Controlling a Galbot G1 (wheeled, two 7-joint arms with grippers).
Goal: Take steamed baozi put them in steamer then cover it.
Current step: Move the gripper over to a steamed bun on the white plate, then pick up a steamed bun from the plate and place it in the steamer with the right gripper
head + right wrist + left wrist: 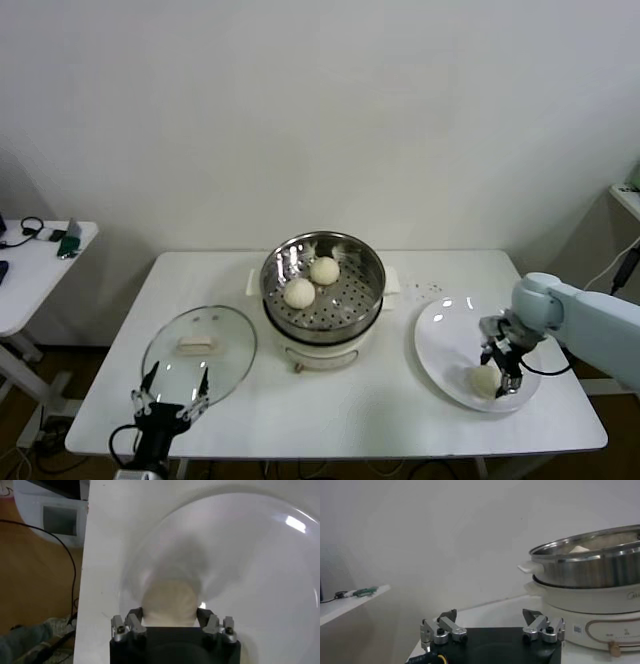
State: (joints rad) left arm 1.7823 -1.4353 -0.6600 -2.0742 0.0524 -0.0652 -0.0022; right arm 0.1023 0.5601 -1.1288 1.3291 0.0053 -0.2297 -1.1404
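The steel steamer (368,300) stands on its cream pot base mid-table with two baozi (299,292) (324,270) lying inside. Another baozi (484,379) rests on the white plate (445,330) at the right. My right gripper (502,372) reaches down onto it; in the right wrist view its fingers press both sides of that baozi (169,600) on the plate (250,555). Near the table's front left edge my left gripper (172,395) waits open and empty. The left wrist view shows that gripper (491,625) raised above the table, with the steamer (590,570) beyond it.
The glass lid (225,360) with a cream handle lies flat on the table left of the steamer, just beyond the left gripper. A small white side table (30,270) with cables stands off to the left. The plate sits close to the table's right front corner.
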